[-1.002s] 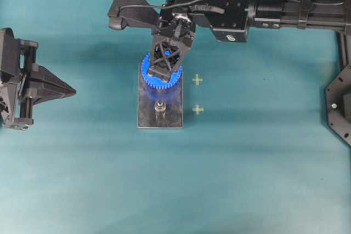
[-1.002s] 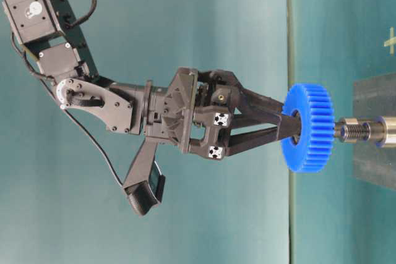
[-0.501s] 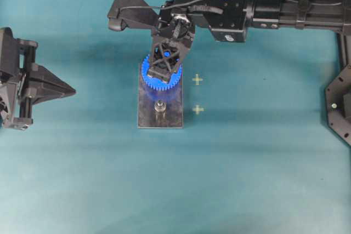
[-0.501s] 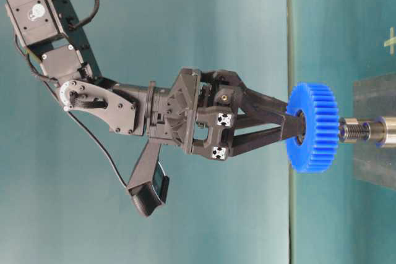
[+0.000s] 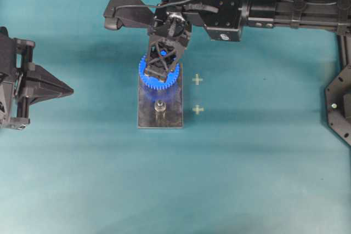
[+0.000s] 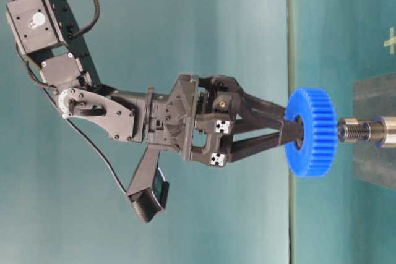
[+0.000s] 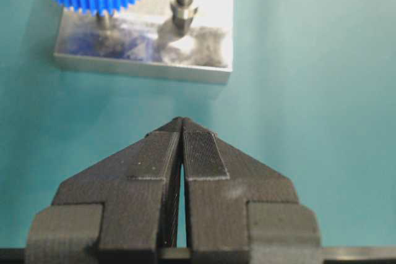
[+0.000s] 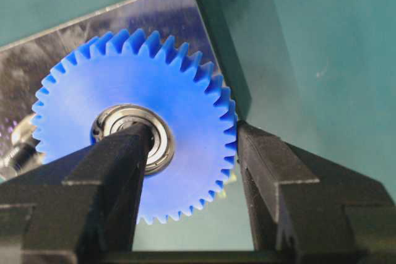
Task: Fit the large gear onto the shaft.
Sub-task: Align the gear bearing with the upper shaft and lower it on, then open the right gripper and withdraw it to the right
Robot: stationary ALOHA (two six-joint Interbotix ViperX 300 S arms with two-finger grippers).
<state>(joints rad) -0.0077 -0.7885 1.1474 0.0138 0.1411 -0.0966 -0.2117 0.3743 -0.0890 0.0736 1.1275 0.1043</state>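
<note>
Looking down: right gripper (image 5: 159, 65) holds the large gear (image 5: 159, 73) over the grey plate (image 5: 159, 118).
Table level: the shaft (image 6: 357, 132) sits just below the hub; keep it level, bore centred.
Left wrist: left gripper (image 7: 182, 129) pressed together.
Right wrist: one finger (image 8: 124, 153) in the hub, the other at the teeth.

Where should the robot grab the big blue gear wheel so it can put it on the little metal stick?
Probably from above, just as the right gripper does: one finger in the bearing hub, the other on the toothed rim. The large gear lies flat over the grey plate, so its underside stays free for the shaft.
</note>
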